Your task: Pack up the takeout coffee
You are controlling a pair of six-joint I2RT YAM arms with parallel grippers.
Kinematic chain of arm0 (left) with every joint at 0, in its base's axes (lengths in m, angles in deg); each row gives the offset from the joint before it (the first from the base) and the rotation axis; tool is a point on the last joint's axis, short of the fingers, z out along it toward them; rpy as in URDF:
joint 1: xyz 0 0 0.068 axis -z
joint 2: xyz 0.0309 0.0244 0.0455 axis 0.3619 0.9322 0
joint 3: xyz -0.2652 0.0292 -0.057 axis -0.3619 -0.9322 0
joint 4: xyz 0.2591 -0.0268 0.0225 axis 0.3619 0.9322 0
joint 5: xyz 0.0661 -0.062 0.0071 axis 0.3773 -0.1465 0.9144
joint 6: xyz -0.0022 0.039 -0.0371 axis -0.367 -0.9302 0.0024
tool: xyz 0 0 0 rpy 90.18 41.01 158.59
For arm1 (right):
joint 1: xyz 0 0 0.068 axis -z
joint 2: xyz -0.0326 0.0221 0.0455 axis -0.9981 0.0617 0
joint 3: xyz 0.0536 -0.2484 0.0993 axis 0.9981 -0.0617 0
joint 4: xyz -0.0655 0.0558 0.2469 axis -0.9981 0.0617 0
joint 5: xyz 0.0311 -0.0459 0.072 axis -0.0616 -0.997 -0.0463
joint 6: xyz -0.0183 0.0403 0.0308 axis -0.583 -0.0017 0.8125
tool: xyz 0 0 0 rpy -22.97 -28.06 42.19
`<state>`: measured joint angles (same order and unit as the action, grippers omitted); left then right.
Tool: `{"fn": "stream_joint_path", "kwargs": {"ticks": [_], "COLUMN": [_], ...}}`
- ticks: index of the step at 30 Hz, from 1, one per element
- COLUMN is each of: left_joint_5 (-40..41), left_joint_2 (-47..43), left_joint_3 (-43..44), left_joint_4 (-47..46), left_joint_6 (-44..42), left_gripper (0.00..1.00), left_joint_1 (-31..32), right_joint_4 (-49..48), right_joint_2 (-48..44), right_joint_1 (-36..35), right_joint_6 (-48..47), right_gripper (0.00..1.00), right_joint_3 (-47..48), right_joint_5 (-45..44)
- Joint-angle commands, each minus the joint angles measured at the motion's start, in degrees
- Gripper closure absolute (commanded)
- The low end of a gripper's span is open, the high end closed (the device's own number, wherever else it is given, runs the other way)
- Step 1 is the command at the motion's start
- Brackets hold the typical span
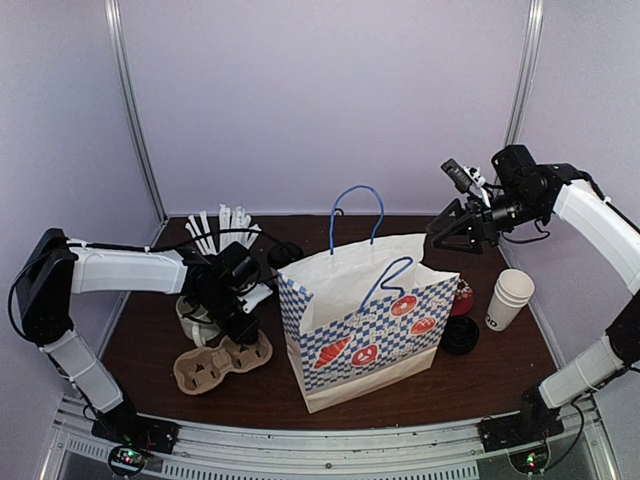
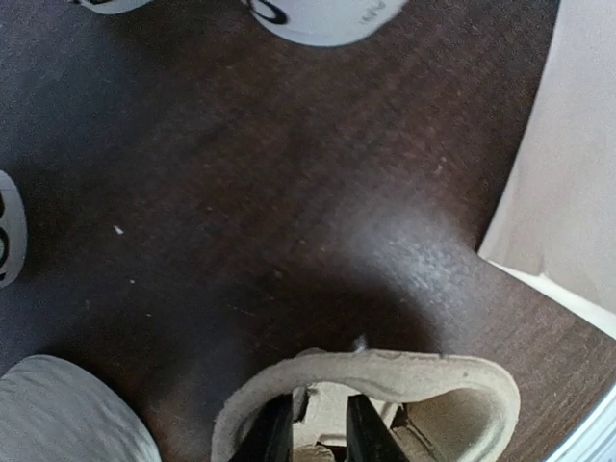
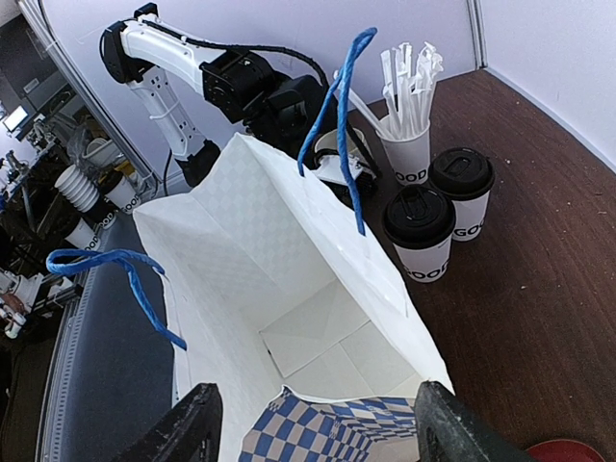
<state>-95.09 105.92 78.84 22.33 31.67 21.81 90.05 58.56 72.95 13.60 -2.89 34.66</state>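
Note:
Two takeout coffee cups, white with black lids, stand on the table behind the bag in the right wrist view, one nearer [image 3: 420, 234] and one farther [image 3: 461, 189]. The open paper bag [image 1: 362, 318] stands mid-table, and its white inside [image 3: 289, 289] holds nothing. My right gripper [image 1: 447, 228] hangs open above the bag's right side, with its fingers [image 3: 192, 428] spread wide. My left gripper [image 1: 243, 322] is low at the cardboard cup carrier [image 1: 220, 362]. Its jaws [image 2: 318, 414] are opening around the carrier's rim [image 2: 385, 371].
A white cup of straws [image 3: 409, 144] stands next to the coffees. A cream mug [image 1: 195, 318] sits by the left gripper. At the right are a stack of lidless white cups [image 1: 510, 298], a loose black lid [image 1: 460, 336] and a red item [image 1: 463, 297].

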Motion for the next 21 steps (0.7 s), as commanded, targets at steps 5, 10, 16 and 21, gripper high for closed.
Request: {"fn": "stream_joint_path", "kwargs": {"ticks": [5,10,16,21], "left_joint_5": [4.1,6.2,7.1,8.5], "left_joint_2": [1.4,-5.9,-13.6,-15.0], "left_joint_3": [2.9,3.6,1.4,-2.9], "left_joint_4": [-2.0,5.1,14.0,16.0], "left_joint_6": [1.1,5.6,14.4,16.6], "left_gripper": [0.67,0.50,0.43,0.38], "left_joint_1": [-2.4,-2.4,-2.3,-0.8], "right_joint_4": [-1.5,-1.6,-1.4,-1.3], "right_joint_2": [-1.5,-1.8,-1.1,-0.6], "right_joint_1": [0.3,0.4,0.4,0.4], "right_joint_6": [0.1,0.0,-0.4,-0.7], "right_gripper": [0.28,0.28,0.28,0.28], "right_joint_3": [-0.9,-1.3,-1.2,-1.2], "right_joint_5": [0.4,0.1,0.5,0.8]}}
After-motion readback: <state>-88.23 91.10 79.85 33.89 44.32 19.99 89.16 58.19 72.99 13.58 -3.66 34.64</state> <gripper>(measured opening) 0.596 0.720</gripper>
